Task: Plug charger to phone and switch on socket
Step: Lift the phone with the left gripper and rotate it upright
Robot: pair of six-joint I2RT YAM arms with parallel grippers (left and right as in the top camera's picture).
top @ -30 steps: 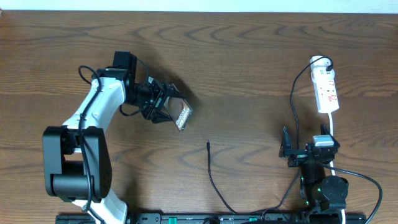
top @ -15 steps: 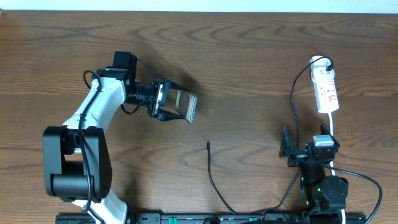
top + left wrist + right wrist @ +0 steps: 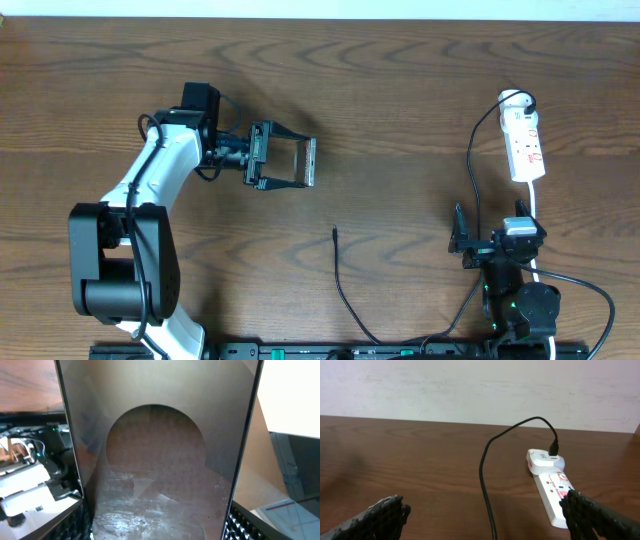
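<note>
My left gripper is shut on the phone, holding it left of the table's middle upright with its broad face turned to the gripper. In the left wrist view the phone, grey-brown with a darker round patch, fills the space between the fingers of the left gripper. The charger tip lies on the table below and right of the phone, and its thin black cable runs toward the front edge. The white socket lies at the far right. My right gripper stands open in front of it.
A black cable curves from the plug at the socket's far end toward my right gripper, passing between its fingers. The socket shows red marks on top. A pale wall rises behind the table's far edge.
My left gripper has turned the phone from a slanted pose to stand upright and has shifted it slightly rightward. The right arm, charger and socket have not moved.
</note>
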